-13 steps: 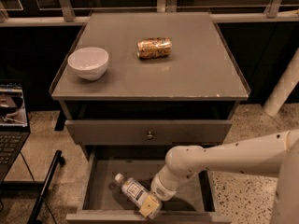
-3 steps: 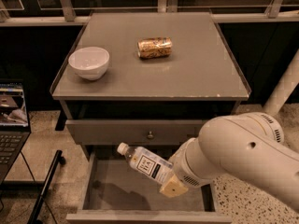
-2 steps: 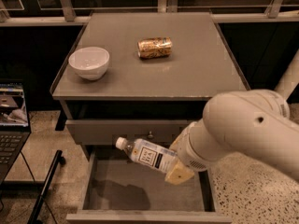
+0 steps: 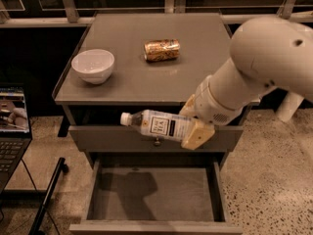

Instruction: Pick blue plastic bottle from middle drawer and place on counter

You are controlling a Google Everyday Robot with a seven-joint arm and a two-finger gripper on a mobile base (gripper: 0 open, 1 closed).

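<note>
Risen above middle drawer (image 4: 151, 195) — blue plastic bottle (image 4: 159, 125) near-horizontal, cap left — pincer (image 4: 192, 124) clamped on its base.

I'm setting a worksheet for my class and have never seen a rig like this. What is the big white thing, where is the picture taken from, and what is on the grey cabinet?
The big white shape is a robot arm. Its gripper, a two-finger clamp, is shut on the blue plastic bottle. The bottle is held sideways in the air, above the open middle drawer. The single camera looks down on the cabinet from its front. On the counter sit a white bowl and a gold can lying on its side. A laptop shows at the left edge.
</note>
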